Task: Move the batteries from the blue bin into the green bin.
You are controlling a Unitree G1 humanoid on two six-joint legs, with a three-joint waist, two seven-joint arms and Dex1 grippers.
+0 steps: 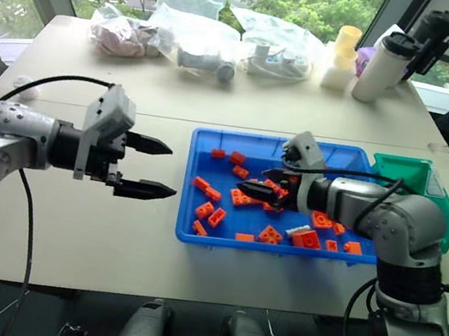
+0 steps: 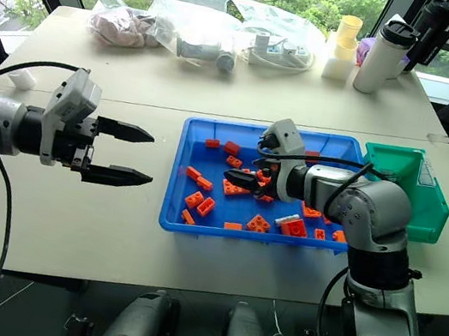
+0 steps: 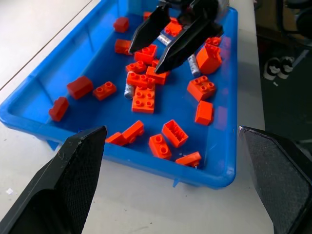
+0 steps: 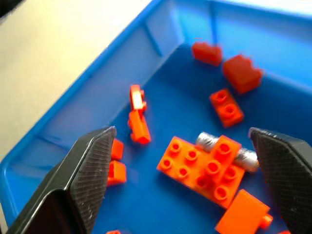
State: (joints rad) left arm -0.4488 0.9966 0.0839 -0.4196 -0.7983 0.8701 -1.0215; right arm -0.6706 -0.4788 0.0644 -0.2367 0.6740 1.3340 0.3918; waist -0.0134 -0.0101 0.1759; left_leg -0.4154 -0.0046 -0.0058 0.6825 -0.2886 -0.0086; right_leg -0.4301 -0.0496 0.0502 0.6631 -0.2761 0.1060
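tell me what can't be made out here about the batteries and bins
- Battery: right wrist view, its middle is covered by an orange brick.
- Green bin: head views, the right arm blocks part of its inside; contents unclear.
- Battery count in the blue bin: bricks and the right end effector cover some.

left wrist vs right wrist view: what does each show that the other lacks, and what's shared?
Left wrist view alone: the right gripper, open, low over the bricks, a second battery beside it, and the blue bin's whole near rim.

Right wrist view alone: a close look at one battery partly tucked under a flat orange brick.

Shared: the blue bin's floor, scattered orange bricks, a battery among them, and pale table alongside.
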